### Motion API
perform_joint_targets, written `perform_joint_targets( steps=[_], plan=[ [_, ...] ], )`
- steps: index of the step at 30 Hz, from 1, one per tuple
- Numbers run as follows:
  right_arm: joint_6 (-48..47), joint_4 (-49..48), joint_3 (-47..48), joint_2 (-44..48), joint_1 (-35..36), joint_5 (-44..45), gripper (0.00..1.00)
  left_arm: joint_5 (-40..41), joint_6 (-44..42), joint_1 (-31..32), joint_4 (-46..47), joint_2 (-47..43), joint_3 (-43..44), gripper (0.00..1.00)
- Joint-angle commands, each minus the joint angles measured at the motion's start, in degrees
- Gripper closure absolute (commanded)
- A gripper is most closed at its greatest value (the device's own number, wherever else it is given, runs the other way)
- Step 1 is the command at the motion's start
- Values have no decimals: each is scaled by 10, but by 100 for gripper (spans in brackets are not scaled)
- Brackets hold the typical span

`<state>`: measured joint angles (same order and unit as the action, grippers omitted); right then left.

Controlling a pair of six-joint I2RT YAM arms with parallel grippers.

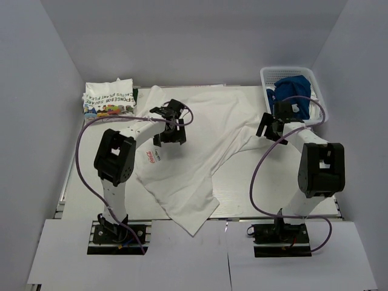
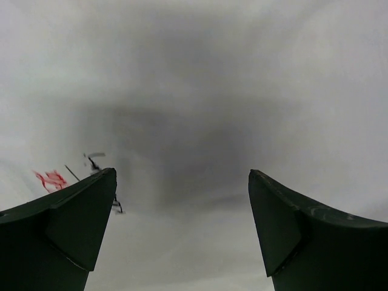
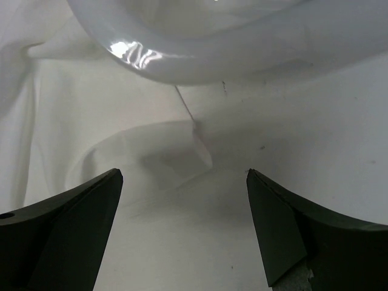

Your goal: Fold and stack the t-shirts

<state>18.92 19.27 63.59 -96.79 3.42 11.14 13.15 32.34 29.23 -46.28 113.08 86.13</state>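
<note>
A white t-shirt (image 1: 194, 151) lies spread and creased across the table, its small red print (image 1: 150, 159) towards the left. My left gripper (image 1: 168, 138) hovers open just over its cloth (image 2: 200, 109), with the red print (image 2: 51, 179) beside its left finger. My right gripper (image 1: 265, 128) is open above the shirt's right end (image 3: 151, 157), close to the basket, and holds nothing. A folded white t-shirt with a colourful cartoon print (image 1: 109, 100) sits at the back left. A blue t-shirt (image 1: 292, 91) is bunched in the basket.
The white plastic basket (image 1: 267, 76) stands at the back right corner; its rim (image 3: 200, 60) fills the top of the right wrist view. Grey walls close in the table on three sides. Purple cables loop off both arms.
</note>
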Motion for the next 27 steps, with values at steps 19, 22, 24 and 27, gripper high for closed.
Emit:
perform_joint_targets(
  steps=[19, 22, 24, 27],
  plan=[
    [-71, -80, -29, 17, -18, -64, 65, -25, -61, -95, 76, 111, 70, 0],
    [-71, -78, -47, 32, -18, -73, 82, -37, -82, -107, 92, 124, 78, 0],
    [-71, -76, -57, 37, -17, -82, 89, -44, -94, -107, 99, 142, 94, 0],
    [-58, -70, -95, 58, -17, -85, 98, -69, -115, -128, 115, 183, 147, 0]
  ],
)
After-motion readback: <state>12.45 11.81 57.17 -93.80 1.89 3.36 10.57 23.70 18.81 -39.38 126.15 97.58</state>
